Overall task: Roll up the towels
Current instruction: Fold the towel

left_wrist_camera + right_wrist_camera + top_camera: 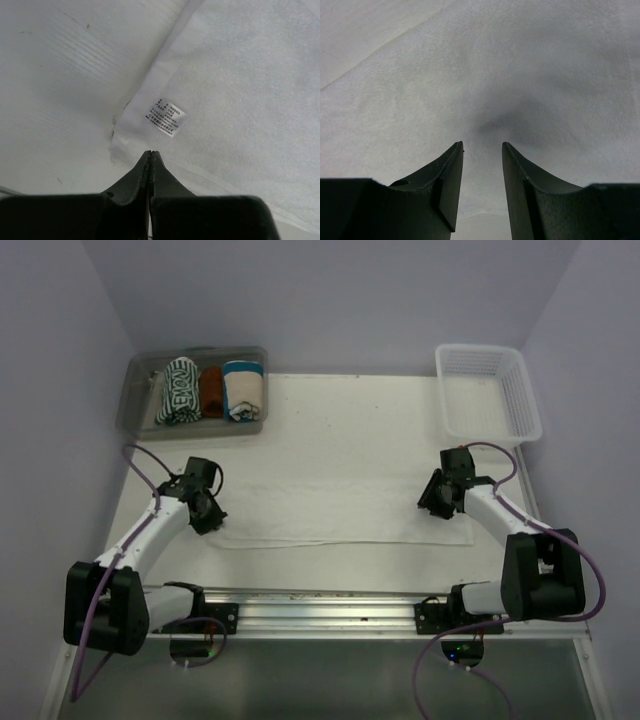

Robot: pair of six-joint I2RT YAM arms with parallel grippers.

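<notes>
The white towel (340, 510) is spread flat, not yet rolled, with the left hand (151, 154) closed and the right hand (482, 145) narrowly parted.

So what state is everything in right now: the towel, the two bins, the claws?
White towel: spread flat, unrolled.
Left gripper: shut, at the towel's corner; whether it pinches cloth is unclear.
Right gripper: open, over the towel.
Clear bin: holds three rolled towels, side by side.
White basket: nothing seen inside.
</notes>
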